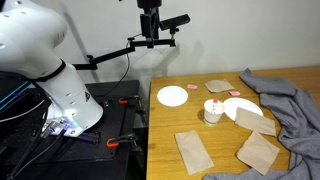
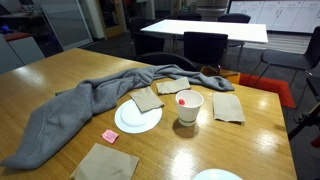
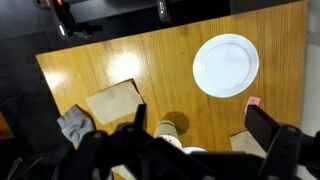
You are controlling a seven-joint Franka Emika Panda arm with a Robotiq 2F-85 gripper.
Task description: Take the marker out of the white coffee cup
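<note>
Wrist view: gripper (image 3: 200,128) is a dark blur along the bottom edge, fingers (image 3: 262,126) spread wide with nothing between them. The white coffee cup (image 3: 168,130) is half hidden behind them, its inside not visible from there. The gripper appears in only the first exterior view.

The marker (image 2: 181,102) stands in the cup (image 2: 189,106), only its red tip clear of the rim. The rest is hidden by the wall.

Around the cup:
- grey cloth (image 2: 80,115) – well apart, runs off the table edge
- plate (image 2: 138,117) just beside it, carrying a brown napkin (image 2: 147,99)
- loose napkin (image 2: 228,107) on the opposite side, close
- small pink piece (image 2: 110,135) beyond the plate
- second plate (image 2: 217,175) cut off by the frame

Bare wood right around the cup base.
</note>
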